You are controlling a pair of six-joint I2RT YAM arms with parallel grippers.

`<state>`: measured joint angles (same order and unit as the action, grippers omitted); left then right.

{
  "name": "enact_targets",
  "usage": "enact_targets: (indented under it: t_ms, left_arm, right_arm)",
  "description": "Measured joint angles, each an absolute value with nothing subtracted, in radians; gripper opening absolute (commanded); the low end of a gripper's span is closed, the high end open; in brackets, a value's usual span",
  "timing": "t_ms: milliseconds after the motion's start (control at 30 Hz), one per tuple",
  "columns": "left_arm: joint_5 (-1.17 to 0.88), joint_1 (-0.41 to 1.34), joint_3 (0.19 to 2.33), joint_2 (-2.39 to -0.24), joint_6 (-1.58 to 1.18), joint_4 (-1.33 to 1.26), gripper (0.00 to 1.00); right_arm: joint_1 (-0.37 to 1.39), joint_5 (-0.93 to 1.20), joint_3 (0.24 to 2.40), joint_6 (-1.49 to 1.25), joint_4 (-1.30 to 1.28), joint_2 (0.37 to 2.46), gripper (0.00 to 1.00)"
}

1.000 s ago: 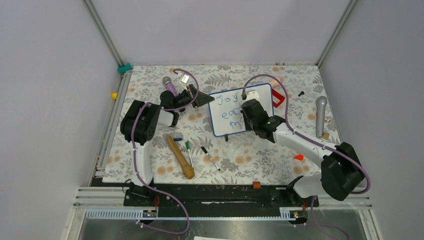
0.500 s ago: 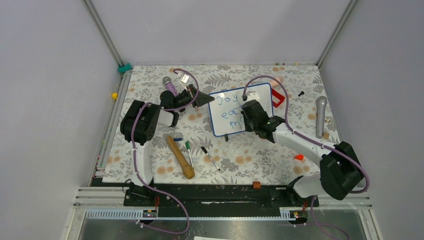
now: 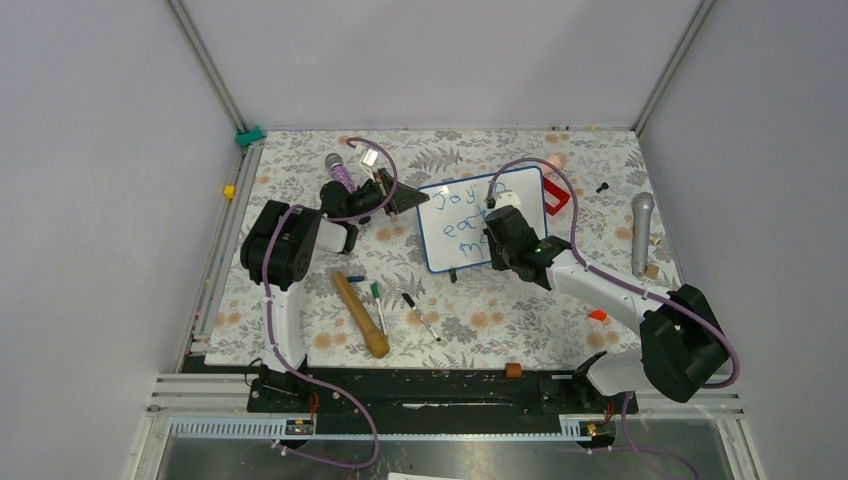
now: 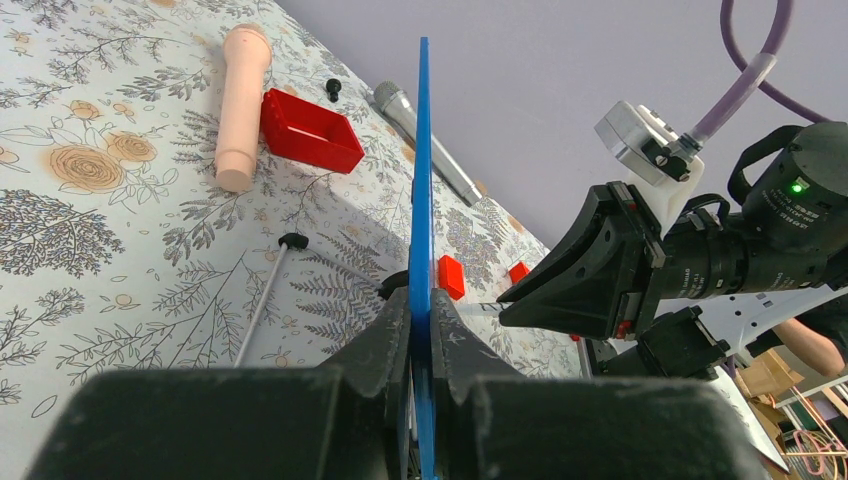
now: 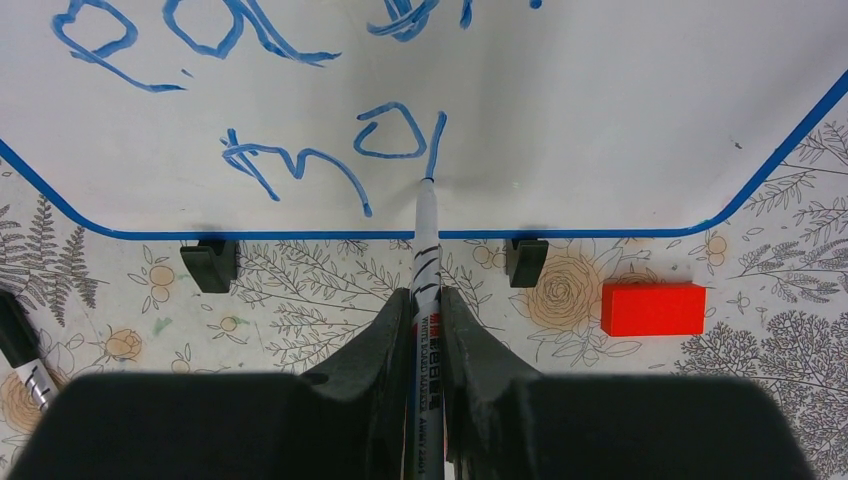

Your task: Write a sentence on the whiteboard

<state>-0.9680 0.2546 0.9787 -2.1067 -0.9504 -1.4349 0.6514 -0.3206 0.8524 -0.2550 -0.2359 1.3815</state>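
The whiteboard (image 3: 445, 245) stood on its two black feet (image 5: 210, 264) near the middle of the floral worktop (image 3: 480, 322), its written face turned toward the right arm. The left gripper (image 4: 420, 325) was pinched onto the board's blue edge, which showed edge-on between its fingers. This was most likely to brace the board so the pen's push would not tip or slide it. The right gripper (image 5: 426, 305) was pressed together on a marker (image 5: 427, 235), held in line with the fingers so the tip met the board squarely. That tip touched the white surface at the foot of a short stroke just right of "mo", on the third line of the sentence (image 3: 463, 222). By my reading the last word was only begun, so the writing was well along but unfinished. The remaining letters would need the bare space toward the lower right corner
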Motion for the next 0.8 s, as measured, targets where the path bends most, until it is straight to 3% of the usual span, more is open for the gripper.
enact_targets:
  t_ms: [800]
  left_arm:
    - [-0.968, 0.255, 0.979, -2.106, -0.95, -1.435, 0.0]
  right_arm:
    - [0.64, -0.335, 0.953, -0.236, -0.287, 1.421, 0.0]
